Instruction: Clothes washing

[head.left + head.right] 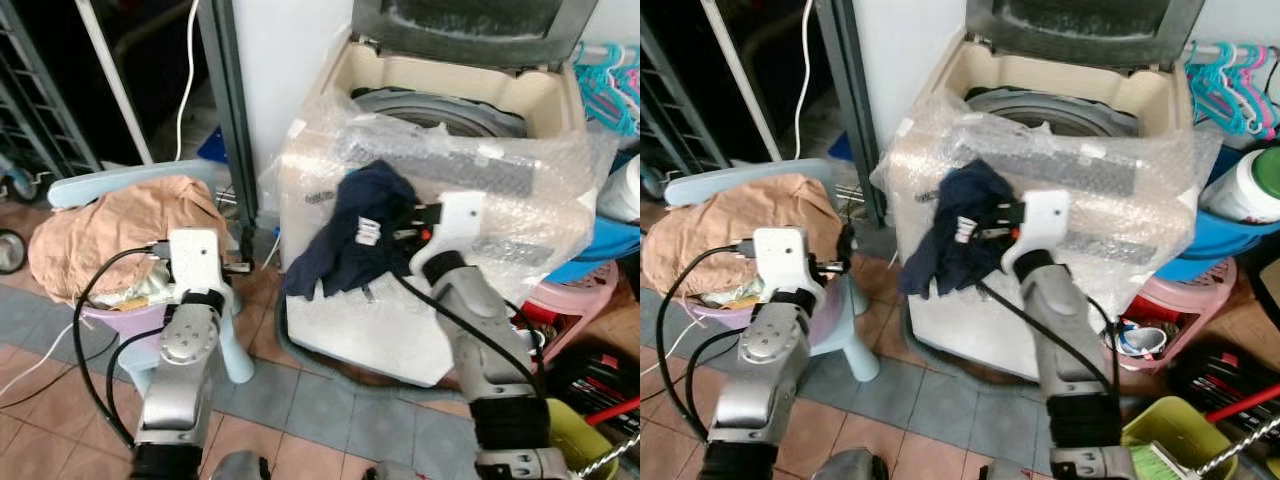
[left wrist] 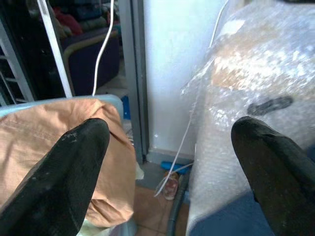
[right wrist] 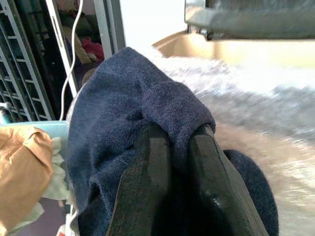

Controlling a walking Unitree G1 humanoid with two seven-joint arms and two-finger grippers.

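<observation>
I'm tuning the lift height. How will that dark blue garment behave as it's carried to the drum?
Probably floppy: the dark blue garment droops in folds below the right gripper. Its hanging tail may drag on the bubble wrap. It looks light.

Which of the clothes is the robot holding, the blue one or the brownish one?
The dark blue garment: the right gripper pinches it in front of the washing machine. The tan cloth lies in the basket, untouched.

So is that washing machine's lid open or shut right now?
Open. The lid stands raised at the back, and the drum shows below it.
</observation>
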